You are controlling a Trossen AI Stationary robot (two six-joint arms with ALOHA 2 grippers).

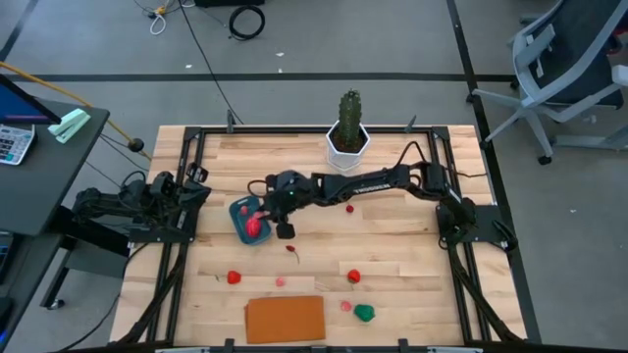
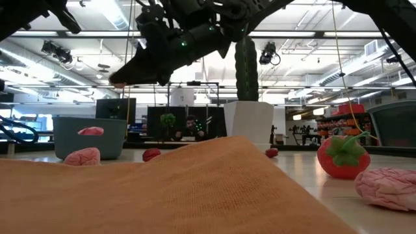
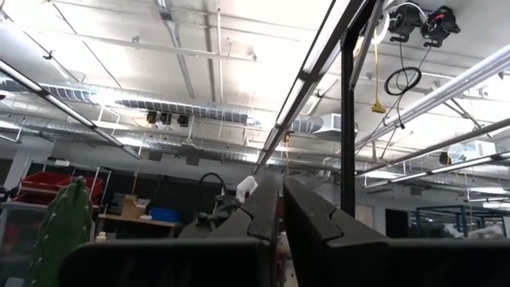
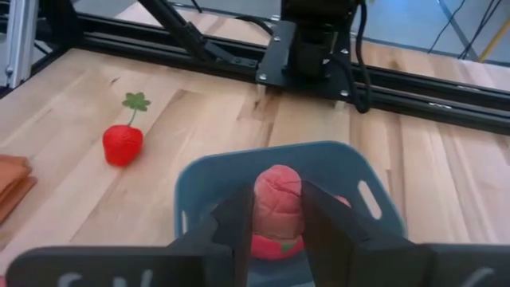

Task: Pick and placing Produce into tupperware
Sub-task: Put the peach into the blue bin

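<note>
Tupperware [image 1: 242, 222], the small teal-blue container, sits left of centre on the wooden tabletop [image 1: 392, 245], near the left arm's base. The right gripper [image 4: 277, 214] hangs directly over it, its dark fingers [image 4: 236, 219] closed on a pink segmented piece of produce [image 4: 276, 199], held upright above the container's open mouth. Something red with a touch of green lies inside the tupperware under that piece, though the fingers hide most of it. In the low view another pink piece [image 2: 90, 130] shows through the slot in the container's side.

The right arm stretches across the tabletop from its base on the right, passing just in front of the green cactus in its white pot [image 1: 347, 137], which stands at the back edge. The left gripper [image 3: 280, 209] waits at the left edge, tilted up toward the ceiling, its fingers closed together with only a thin slit between them.

Loose produce is scattered on the near half of the tabletop: a red strawberry [image 1: 234, 277] at the left, a small pink piece [image 1: 281, 281] beside it, a dark red piece [image 1: 291, 249] just below the container, a second red strawberry [image 1: 353, 277], a small red piece [image 1: 350, 208] under the right arm, and a pink piece [image 1: 345, 305] next to the green one [image 1: 364, 313]. The orange cloth [image 1: 285, 319] lies at the front edge, filling the foreground of the low view and blocking much of the tabletop there.
</note>
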